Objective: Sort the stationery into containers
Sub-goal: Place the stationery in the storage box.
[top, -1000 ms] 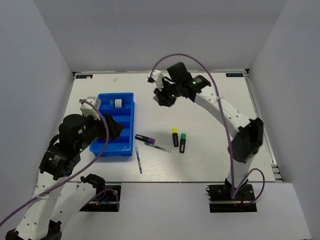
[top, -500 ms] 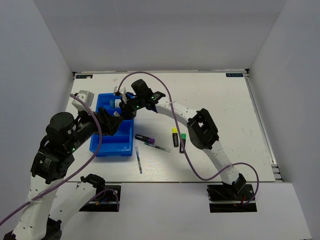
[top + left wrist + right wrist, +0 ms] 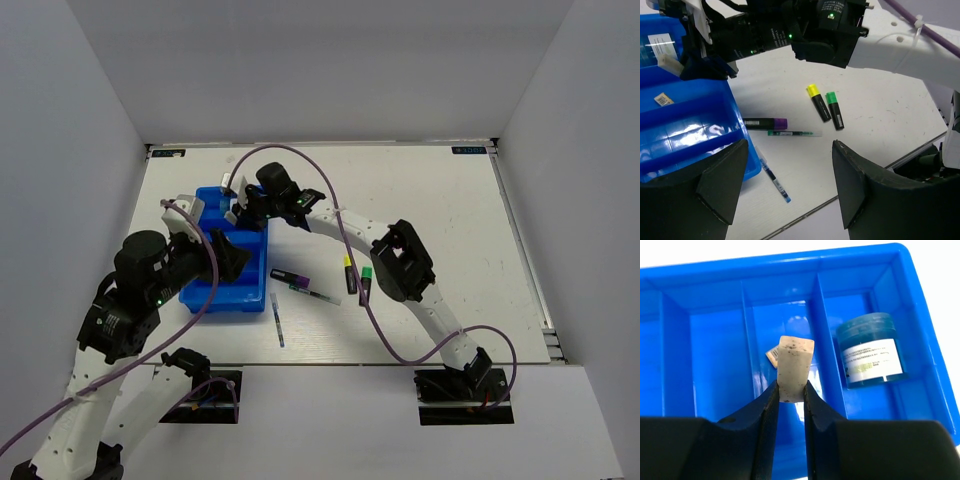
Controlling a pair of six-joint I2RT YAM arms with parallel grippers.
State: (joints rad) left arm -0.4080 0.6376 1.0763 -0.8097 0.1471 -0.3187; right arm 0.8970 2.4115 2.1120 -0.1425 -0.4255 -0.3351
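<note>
The blue tray (image 3: 215,290) lies at the left of the table. My right gripper (image 3: 240,213) hovers over its far end, shut on the pale eraser (image 3: 795,367), above a middle compartment (image 3: 782,330). The blue-white pot (image 3: 869,347) lies in the compartment beside it. My left gripper (image 3: 790,165) is open and empty, above the tray's near right edge (image 3: 742,150). On the table lie the purple-tipped marker (image 3: 765,123), a green pen (image 3: 792,133), a blue pen (image 3: 774,177), the yellow-capped highlighter (image 3: 817,101) and the green-capped highlighter (image 3: 835,109).
A small tan scrap (image 3: 772,354) lies in the compartment under the eraser. The right arm (image 3: 350,225) stretches across the table above the loose pens. The table's near edge (image 3: 330,362) runs just below the blue pen (image 3: 277,320).
My right gripper has swung left from the far middle of the table to over the tray's far end. My left arm has shifted slightly beside the tray.
</note>
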